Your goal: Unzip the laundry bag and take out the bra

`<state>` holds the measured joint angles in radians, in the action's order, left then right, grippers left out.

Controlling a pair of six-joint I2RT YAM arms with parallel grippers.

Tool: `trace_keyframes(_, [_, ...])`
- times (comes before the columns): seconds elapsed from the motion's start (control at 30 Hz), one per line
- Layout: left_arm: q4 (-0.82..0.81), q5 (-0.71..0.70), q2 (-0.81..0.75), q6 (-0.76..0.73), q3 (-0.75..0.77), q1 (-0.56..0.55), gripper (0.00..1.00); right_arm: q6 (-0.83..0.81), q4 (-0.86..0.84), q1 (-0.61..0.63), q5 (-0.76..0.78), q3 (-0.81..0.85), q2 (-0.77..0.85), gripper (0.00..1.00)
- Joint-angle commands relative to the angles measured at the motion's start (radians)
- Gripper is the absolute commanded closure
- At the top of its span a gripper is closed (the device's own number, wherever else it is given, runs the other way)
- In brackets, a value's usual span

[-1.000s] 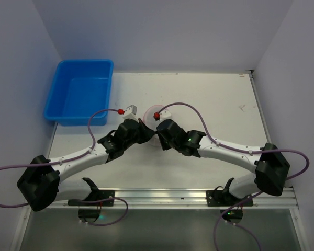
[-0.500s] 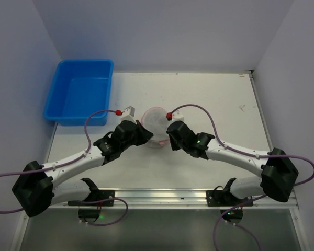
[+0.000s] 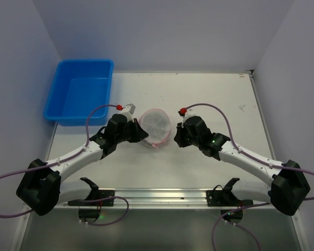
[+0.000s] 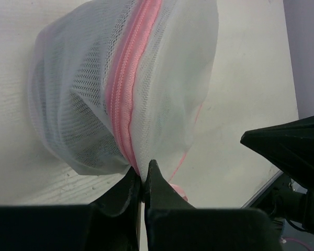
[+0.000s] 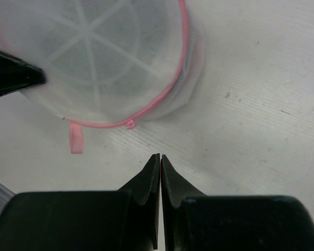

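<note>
The laundry bag (image 3: 156, 127), a small round white mesh drum with pink trim, lies tilted on the white table (image 3: 214, 99). My left gripper (image 3: 140, 134) is at its left side. In the left wrist view that gripper (image 4: 142, 172) is shut on the bag's (image 4: 167, 78) edge beside the pink zipper (image 4: 126, 94). My right gripper (image 3: 177, 137) is just right of the bag, shut and apart from it. In the right wrist view its tips (image 5: 160, 157) meet on nothing, short of the bag (image 5: 94, 57) and a pink loop (image 5: 75, 141). The bra is hidden.
A blue plastic bin (image 3: 81, 97) stands at the table's back left, empty as far as I see. A metal rail (image 3: 162, 196) with the arm bases runs along the near edge. Pale walls close in on the left, back and right.
My right gripper has drawn back to the right, off the bag, and shut. The bag's round face now shows. My left gripper has kept its grip and shifted slightly left.
</note>
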<state>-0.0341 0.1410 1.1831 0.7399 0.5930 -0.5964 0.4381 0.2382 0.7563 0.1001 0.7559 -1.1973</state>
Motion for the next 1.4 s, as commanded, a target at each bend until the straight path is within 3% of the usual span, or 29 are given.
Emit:
trace_keyframes(0.0, [-0.035,0.120,0.030,-0.086,0.091,0.017,1.00,0.011,-0.106,0.002,-0.095,-0.023,0.045,0.94])
trace_keyframes(0.03, [-0.044,0.133,0.033,-0.073,0.091,0.017,1.00,0.011,-0.128,0.002,-0.134,-0.026,0.045,0.78])
trace_keyframes(0.13, [-0.046,0.146,0.036,-0.047,0.087,0.018,1.00,0.008,-0.190,0.003,-0.166,-0.044,0.027,0.57])
trace_keyframes(0.23, [-0.055,0.149,0.029,-0.021,0.064,0.017,1.00,0.019,-0.291,0.002,-0.241,-0.089,0.005,0.51])
trace_keyframes(0.67, [-0.027,0.149,0.006,-0.008,0.077,0.018,1.00,-0.030,-0.438,-0.014,-0.269,-0.155,-0.096,0.49])
trace_keyframes(1.1, [-0.003,0.166,-0.019,-0.016,0.076,0.017,1.00,-0.124,-0.461,-0.028,-0.296,-0.152,-0.131,0.60])
trace_keyframes(1.37, [0.003,0.170,-0.014,-0.017,0.079,0.023,1.00,-0.145,-0.474,-0.028,-0.335,-0.156,-0.137,0.62])
